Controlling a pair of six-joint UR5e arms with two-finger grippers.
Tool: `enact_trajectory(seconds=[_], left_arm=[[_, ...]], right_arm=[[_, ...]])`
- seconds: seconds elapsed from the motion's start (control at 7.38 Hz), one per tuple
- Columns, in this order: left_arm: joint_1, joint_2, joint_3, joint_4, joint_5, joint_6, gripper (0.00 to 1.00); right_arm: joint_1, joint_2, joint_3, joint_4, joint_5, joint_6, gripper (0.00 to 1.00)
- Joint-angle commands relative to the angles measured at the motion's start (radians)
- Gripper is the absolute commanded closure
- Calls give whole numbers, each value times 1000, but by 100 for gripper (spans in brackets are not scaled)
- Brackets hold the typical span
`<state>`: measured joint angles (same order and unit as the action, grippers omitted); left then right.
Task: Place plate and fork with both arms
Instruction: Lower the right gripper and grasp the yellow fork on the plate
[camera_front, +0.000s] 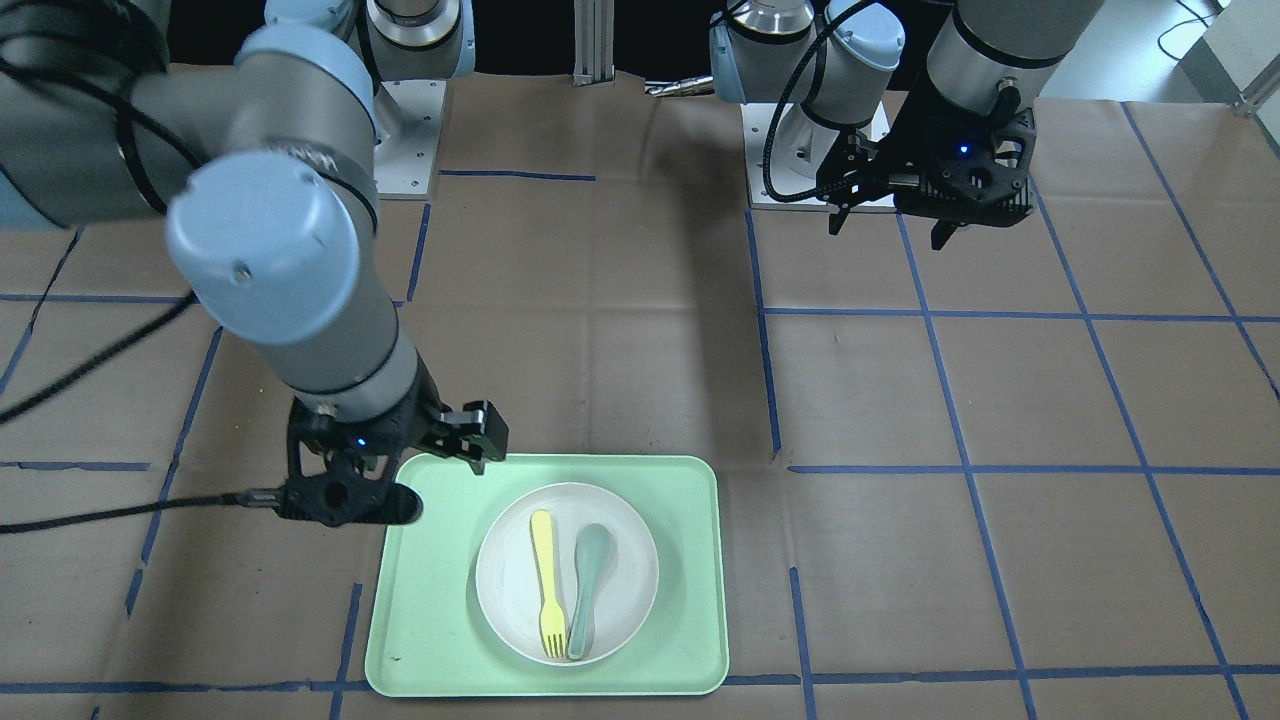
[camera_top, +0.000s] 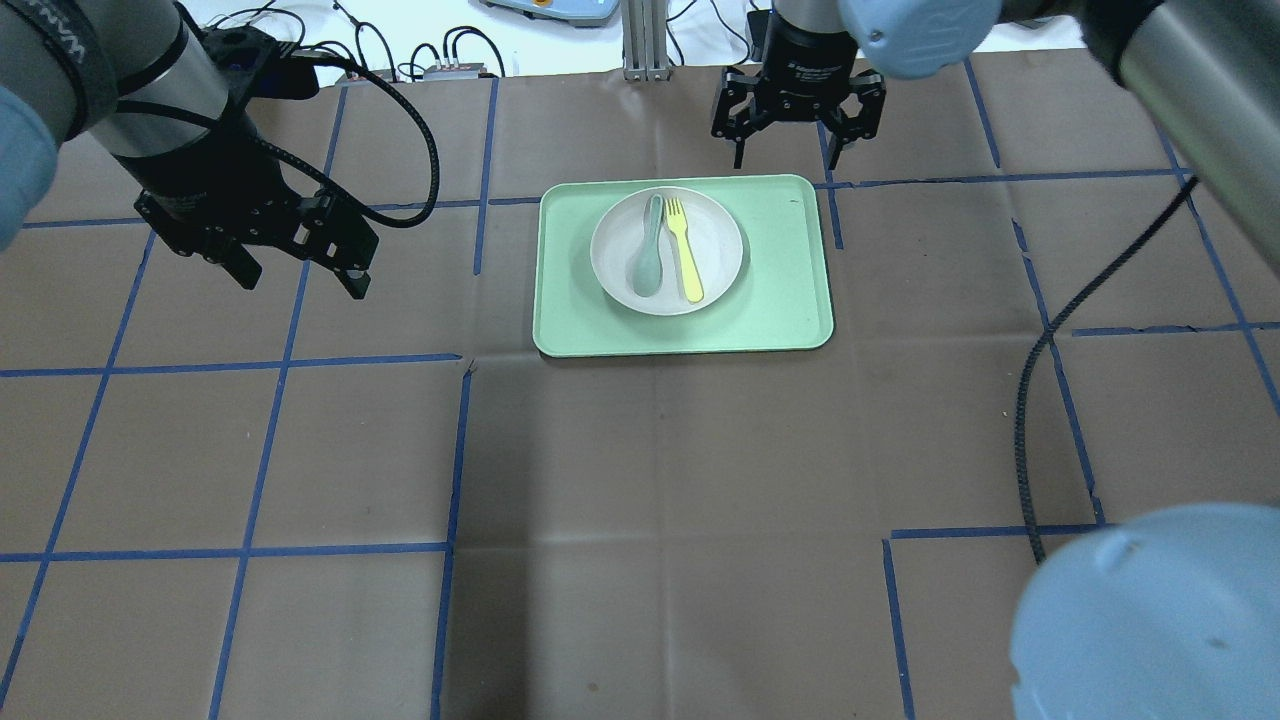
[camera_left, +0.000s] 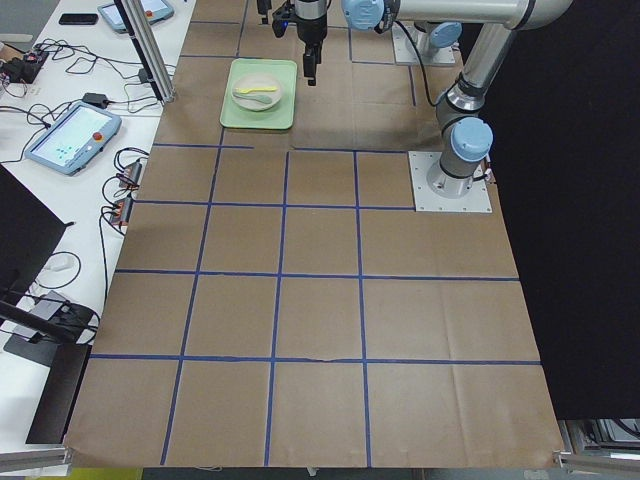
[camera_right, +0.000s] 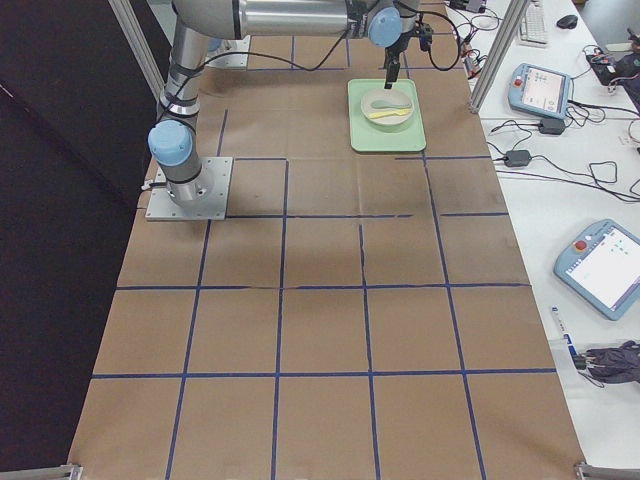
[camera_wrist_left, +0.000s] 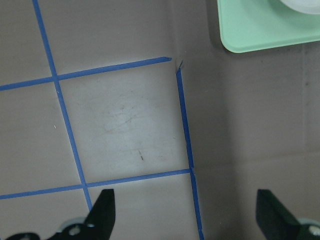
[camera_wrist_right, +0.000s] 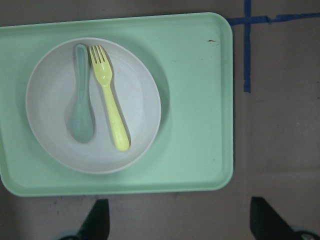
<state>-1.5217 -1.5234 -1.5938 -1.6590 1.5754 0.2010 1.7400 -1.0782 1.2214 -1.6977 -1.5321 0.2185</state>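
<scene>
The off-white plate (camera_top: 717, 240) sits in the middle of the mint-green tray (camera_top: 780, 280). The pale-yellow fork (camera_top: 684, 250) lies on the plate, next to a grey-green spoon (camera_top: 648, 252). My right gripper (camera_top: 787, 160) is open and empty, hovering above the tray's near edge. Its wrist view looks straight down on the plate (camera_wrist_right: 50, 100) and fork (camera_wrist_right: 111, 100). My left gripper (camera_top: 303, 280) is open and empty, well to the left of the tray above bare table. Its wrist view shows only a tray corner (camera_wrist_left: 260, 30).
Brown paper with a grid of blue tape lines (camera_top: 455, 450) covers the table. The arm bases stand on metal plates (camera_front: 800, 160) at the robot's side. A black cable (camera_top: 1040, 380) hangs from the right arm. Operator pendants (camera_right: 540, 90) lie on the side bench.
</scene>
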Motion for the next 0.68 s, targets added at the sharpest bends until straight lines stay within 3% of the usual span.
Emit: enact_trajectory(seconds=[0.0,0.54], left_arm=[[0,0,0,1,0,0,0],[0,-1,0,1,0,0,0]], right_arm=[[35,137,-20,-124,-3,25,0],[59,239,-22,-223,-2,61,3]])
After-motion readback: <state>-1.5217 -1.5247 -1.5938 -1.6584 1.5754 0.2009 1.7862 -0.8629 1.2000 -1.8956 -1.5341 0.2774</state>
